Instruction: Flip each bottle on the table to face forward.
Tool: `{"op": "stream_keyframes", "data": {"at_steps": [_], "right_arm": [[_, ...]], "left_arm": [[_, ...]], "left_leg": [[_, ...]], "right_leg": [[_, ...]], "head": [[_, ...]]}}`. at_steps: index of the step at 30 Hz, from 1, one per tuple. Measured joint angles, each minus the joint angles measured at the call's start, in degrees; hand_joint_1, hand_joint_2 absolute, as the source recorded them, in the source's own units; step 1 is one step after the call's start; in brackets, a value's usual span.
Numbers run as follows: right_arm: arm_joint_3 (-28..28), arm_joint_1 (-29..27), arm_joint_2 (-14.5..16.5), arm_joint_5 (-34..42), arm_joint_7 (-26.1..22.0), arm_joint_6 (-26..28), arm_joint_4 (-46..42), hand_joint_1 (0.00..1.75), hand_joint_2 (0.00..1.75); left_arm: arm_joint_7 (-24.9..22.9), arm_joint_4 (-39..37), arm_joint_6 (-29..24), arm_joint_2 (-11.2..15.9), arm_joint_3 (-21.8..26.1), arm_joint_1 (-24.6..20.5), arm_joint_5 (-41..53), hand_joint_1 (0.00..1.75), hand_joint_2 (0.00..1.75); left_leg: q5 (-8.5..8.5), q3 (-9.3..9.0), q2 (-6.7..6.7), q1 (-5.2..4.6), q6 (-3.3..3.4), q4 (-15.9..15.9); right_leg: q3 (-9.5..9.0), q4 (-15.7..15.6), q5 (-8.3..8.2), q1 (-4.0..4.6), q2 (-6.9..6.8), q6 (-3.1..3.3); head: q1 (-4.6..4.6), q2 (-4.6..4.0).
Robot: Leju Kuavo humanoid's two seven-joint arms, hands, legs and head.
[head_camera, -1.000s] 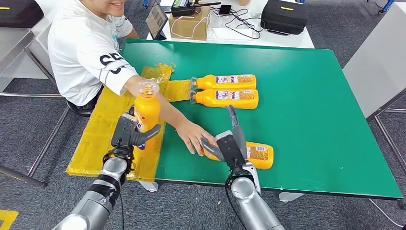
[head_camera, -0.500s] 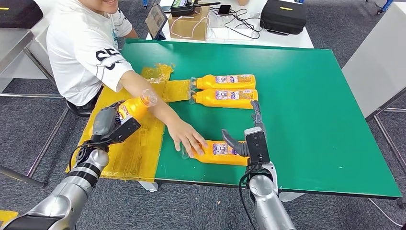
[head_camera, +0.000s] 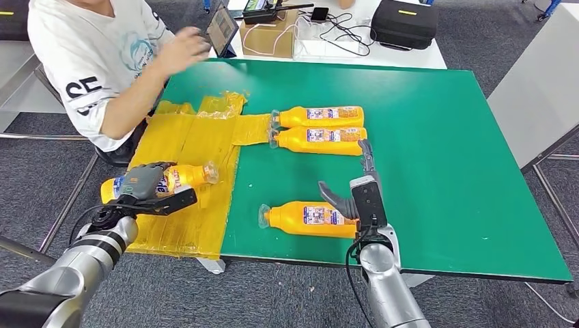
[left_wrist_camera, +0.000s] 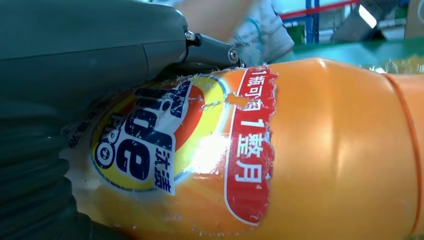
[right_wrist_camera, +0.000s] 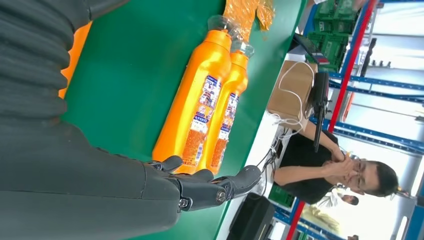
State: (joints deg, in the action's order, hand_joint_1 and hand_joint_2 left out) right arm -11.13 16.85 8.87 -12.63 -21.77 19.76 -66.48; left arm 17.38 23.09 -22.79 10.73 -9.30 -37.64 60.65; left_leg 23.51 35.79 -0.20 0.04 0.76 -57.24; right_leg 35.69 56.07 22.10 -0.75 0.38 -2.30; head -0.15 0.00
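The left hand, gripping a bottle, has tipped it flat over the yellow sheet, while the spread right hand rests by another bottle just released by the person.

Four orange bottles lying sideways

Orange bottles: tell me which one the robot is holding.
The bottle over the yellow sheet, gripped by the left hand; the other three lie on the green table.
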Motion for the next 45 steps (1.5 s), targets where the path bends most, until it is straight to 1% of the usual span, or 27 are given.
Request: {"op": "stream_keyframes", "data": {"at_steps": [3, 8, 9, 12, 13, 17, 18, 21, 22, 27, 32, 35, 38, 41, 45], "right_arm": [[0.0, 0.6, -0.1, -0.4, 0.0, -0.2, 0.9, 0.00, 1.75], [0.0, 1.5, -0.3, -0.6, 0.2, -0.5, 2.0, 0.00, 1.75], [0.0, 1.6, -0.3, -0.6, 0.2, -0.5, 2.2, 0.00, 1.75], [0.0, 1.8, -0.4, -0.9, 0.2, -0.7, 2.7, 0.00, 1.75], [-0.1, 1.9, -0.5, -1.3, 0.4, -0.9, 2.9, 0.00, 1.75], [-1.0, 2.6, -1.0, -4.5, 2.2, -1.9, 4.4, 0.00, 0.00], [-1.3, 2.8, -1.1, -5.4, 2.6, -2.2, 5.0, 0.00, 0.44], [-2.2, 3.3, -1.6, -7.9, 3.6, -2.8, 6.5, 0.00, 1.75], [-2.5, 3.4, -1.7, -8.6, 3.7, -3.0, 6.9, 0.00, 1.75], [-4.9, 3.7, -1.9, -11.6, 4.5, -4.1, 8.1, 0.00, 1.75], [-8.8, 4.3, -1.9, -14.6, 5.5, -5.1, 8.7, 0.00, 1.75], [-10.8, 3.8, -2.1, -15.5, 6.4, -4.8, 8.1, 0.00, 1.75], [-12.0, 2.3, -2.7, -16.1, 7.3, -4.5, 6.3, 0.00, 1.75], [-12.8, 0.7, -3.3, -16.6, 7.8, -4.3, 4.5, 0.00, 1.75], [-13.3, -0.4, -3.9, -17.5, 8.4, -4.3, 3.0, 0.00, 1.75]], "left_arm": [[0.3, -0.7, 1.3, 0.6, -0.2, -0.4, 0.7, 1.75, 1.75], [1.0, -1.6, 1.5, 1.3, -0.2, -0.7, 0.8, 1.75, 1.75], [1.1, -1.8, 1.5, 1.3, -0.3, -0.7, 0.8, 1.39, 1.75], [1.7, -2.0, 1.9, 1.5, -0.3, -0.8, 0.7, 0.08, 1.75], [2.0, -2.1, 1.9, 1.5, -0.3, -0.7, 0.6, 0.00, 1.75], [4.2, -2.3, 1.1, 1.6, 0.0, -0.5, 0.2, 0.00, 1.75], [5.1, -2.4, 0.8, 1.6, 0.1, -0.4, -0.2, 0.00, 1.75], [8.6, -2.4, 0.0, 1.6, 1.3, 0.1, -2.0, 0.00, 0.44], [9.9, -2.4, -0.3, 1.6, 1.9, 0.3, -2.9, 0.00, 0.00], [16.7, -1.9, -0.4, 0.9, 5.8, 1.6, -8.5, 0.00, 0.00], [21.2, -0.8, 0.5, -0.3, 9.6, 2.7, -14.6, 0.00, 0.00], [22.4, 1.8, 2.5, -1.3, 11.9, 3.9, -21.6, 0.00, 0.00], [22.6, 5.8, 5.0, -2.3, 13.1, 5.5, -28.7, 0.00, 0.00], [22.7, 8.9, 6.1, -3.2, 13.7, 6.7, -31.5, 0.00, 0.00], [22.7, 11.8, 7.7, -3.9, 14.3, 7.8, -34.2, 0.00, 1.75]], "left_leg": [[0.00, -0.02, 0.01, 0.00, 0.00, 0.0], [0.00, -0.05, 0.01, 0.00, -0.01, 0.0], [0.00, -0.06, 0.01, 0.00, -0.01, 0.0], [-0.01, -0.07, 0.01, 0.00, -0.04, 0.0], [-0.02, -0.07, 0.01, 0.00, -0.05, 0.0], [-0.03, -0.07, -0.01, 0.01, -0.06, 0.0], [-0.03, -0.07, -0.01, 0.01, -0.06, 0.0], [-0.04, -0.07, -0.02, 0.00, -0.06, 0.0], [-0.04, -0.06, -0.03, 0.00, -0.06, 0.0], [-0.03, -0.04, -0.05, 0.00, -0.06, 0.0], [-0.04, -0.04, -0.04, 0.00, -0.06, 0.0], [-0.04, -0.04, -0.03, 0.00, -0.06, 0.0], [-0.03, -0.02, -0.04, 0.00, -0.06, 0.0], [-0.02, 0.04, -0.04, 0.00, -0.06, 0.0], [-0.02, 0.07, -0.03, -0.01, -0.06, 0.0]], "right_leg": [[-0.01, 0.0, 0.00, 0.00, 0.00, 0.00], [-0.01, 0.1, 0.00, 0.00, 0.00, 0.00], [-0.01, 0.1, 0.00, 0.00, 0.00, 0.00], [-0.01, 0.1, 0.00, 0.01, 0.00, 0.01], [-0.02, 0.1, 0.00, 0.01, 0.00, 0.01], [-0.02, 0.1, 0.00, 0.01, 0.00, 0.01], [-0.02, 0.1, 0.00, 0.01, 0.00, 0.01], [-0.03, 0.1, 0.00, 0.00, -0.01, 0.01], [-0.03, 0.1, 0.00, 0.00, -0.01, 0.01], [-0.02, 0.1, 0.01, -0.01, -0.02, 0.01], [0.00, 0.1, 0.01, 0.00, -0.01, 0.02], [0.02, 0.1, 0.01, 0.00, -0.01, 0.01], [0.03, 0.1, 0.02, 0.00, -0.02, 0.01], [0.07, 0.0, 0.02, -0.01, -0.01, 0.01], [0.13, 0.0, 0.02, 0.00, -0.01, 0.02]], "head": [[0.00, 0.01], [0.01, 0.01], [0.00, 0.00], [0.00, 0.00], [0.00, 0.00], [0.01, 0.01], [0.01, 0.01], [0.01, 0.00], [0.01, 0.00], [0.00, 0.01], [0.02, 0.00], [0.01, 0.00], [0.02, 0.01], [0.02, 0.01], [0.01, 0.00]]}}
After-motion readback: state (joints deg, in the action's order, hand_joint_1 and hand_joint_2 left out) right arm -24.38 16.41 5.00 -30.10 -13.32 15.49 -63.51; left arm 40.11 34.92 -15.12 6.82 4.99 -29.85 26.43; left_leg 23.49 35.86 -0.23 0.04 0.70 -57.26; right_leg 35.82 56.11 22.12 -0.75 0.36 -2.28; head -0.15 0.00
